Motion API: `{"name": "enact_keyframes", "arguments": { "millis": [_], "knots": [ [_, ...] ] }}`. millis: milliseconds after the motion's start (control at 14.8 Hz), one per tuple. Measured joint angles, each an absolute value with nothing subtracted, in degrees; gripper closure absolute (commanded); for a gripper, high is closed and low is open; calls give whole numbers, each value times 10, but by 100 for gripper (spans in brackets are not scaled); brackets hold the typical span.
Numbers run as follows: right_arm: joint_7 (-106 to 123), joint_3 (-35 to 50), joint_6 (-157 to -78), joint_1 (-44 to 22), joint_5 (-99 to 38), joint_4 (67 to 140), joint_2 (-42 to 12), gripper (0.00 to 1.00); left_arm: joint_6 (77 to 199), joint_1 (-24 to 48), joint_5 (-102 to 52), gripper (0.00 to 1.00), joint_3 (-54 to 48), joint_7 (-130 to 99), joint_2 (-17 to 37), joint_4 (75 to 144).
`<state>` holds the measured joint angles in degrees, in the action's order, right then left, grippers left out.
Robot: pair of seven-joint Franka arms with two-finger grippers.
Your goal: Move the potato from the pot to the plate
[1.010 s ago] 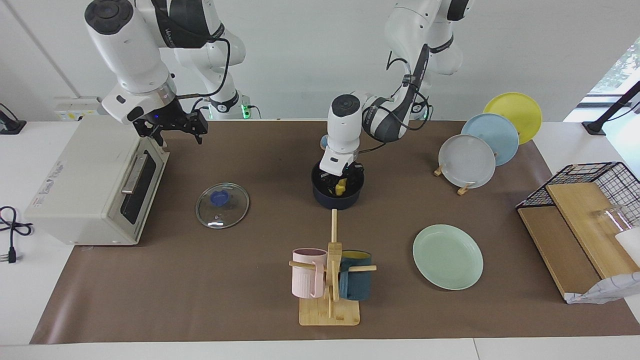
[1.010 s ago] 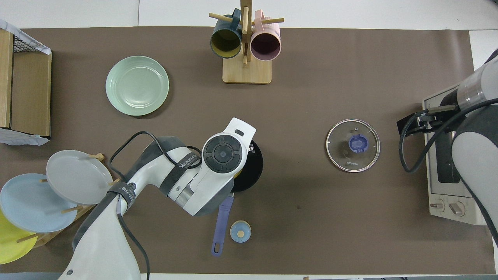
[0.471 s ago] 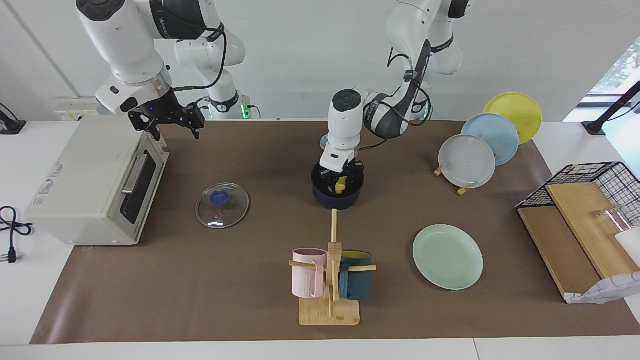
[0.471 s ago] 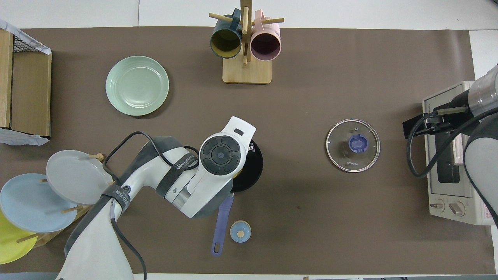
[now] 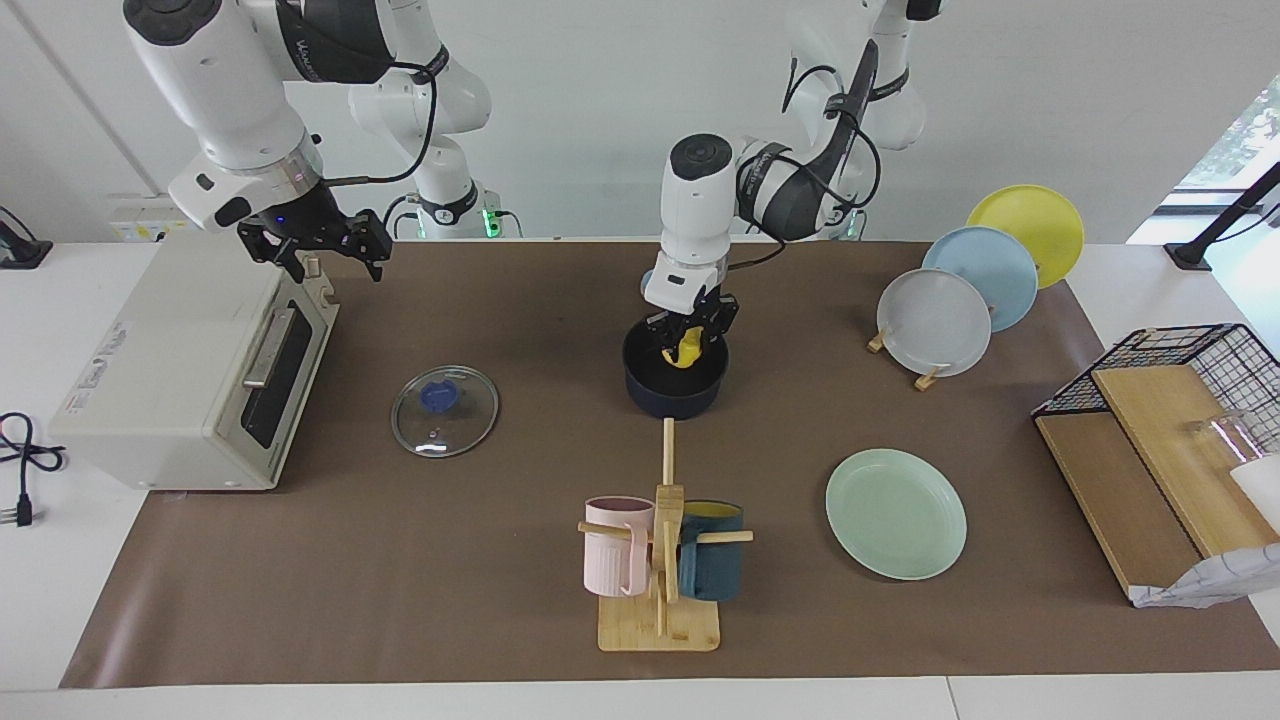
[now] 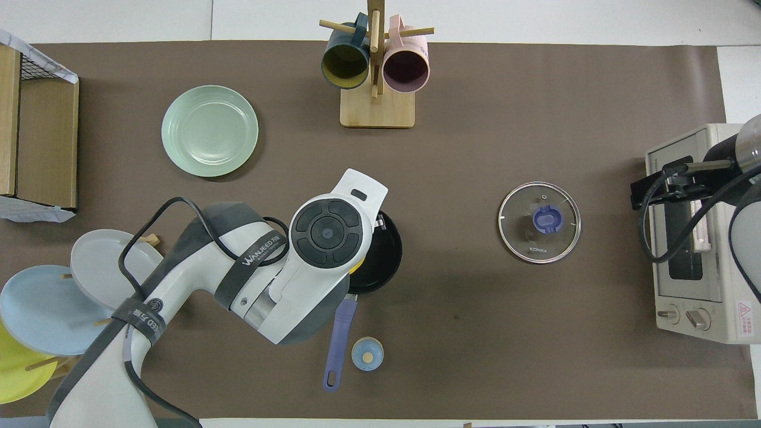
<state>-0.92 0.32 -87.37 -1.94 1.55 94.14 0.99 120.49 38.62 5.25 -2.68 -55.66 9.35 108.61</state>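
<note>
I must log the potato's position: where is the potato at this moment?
In the facing view, the potato is between the left gripper's fingers, at the rim of the pot, mid-table.

One camera sits high at the end of the desk (image 5: 400, 600) away from the robots and faces them, tilted down. The arm bases stand along the top of its frame, with the wall above them, and the whole brown mat fits in the frame.

The second camera hangs above the robots' own end and looks steeply down and forward. The arms enter from the bottom edge of its frame.

Both views share the mat, half a turn apart: the mug rack (image 5: 660, 560) is at lower centre in the facing view and at top centre (image 6: 376, 101) in the overhead view. The toaster oven (image 5: 180, 380) is at the left edge in the first and at the right edge (image 6: 695, 238) in the second.
</note>
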Motion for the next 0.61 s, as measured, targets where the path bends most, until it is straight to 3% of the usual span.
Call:
{"name": "enact_keyframes", "arguments": {
  "millis": [606],
  "knots": [
    [-9, 5, -873, -19, 16, 943, 10, 0, 1107, 256, 15, 100, -18, -396, 112, 951]
  ]
}}
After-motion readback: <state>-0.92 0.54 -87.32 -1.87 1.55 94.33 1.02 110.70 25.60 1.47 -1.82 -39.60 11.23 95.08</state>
